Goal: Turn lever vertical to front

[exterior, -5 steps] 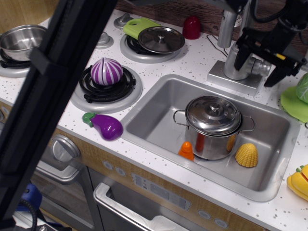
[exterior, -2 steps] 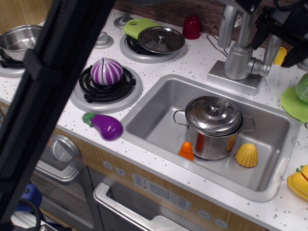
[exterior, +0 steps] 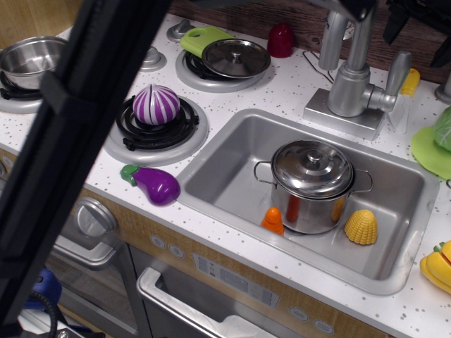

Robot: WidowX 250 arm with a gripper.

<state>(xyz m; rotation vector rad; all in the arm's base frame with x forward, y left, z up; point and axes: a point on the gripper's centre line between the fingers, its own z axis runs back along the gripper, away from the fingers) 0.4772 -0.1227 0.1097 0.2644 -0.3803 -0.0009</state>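
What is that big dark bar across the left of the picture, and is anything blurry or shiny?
In the observation.image view, the dark bar is something close to the camera, soft and out of focus, hiding part of the counter. The pot lid in the sink shows bright glare. The lever is sharp; the gripper at the top edge is dark and mostly cropped.

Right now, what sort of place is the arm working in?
It looks like a toy play kitchen: a counter with a sink holding a lidded pot, stove burners, a faucet with its lever, and plastic food such as an eggplant.
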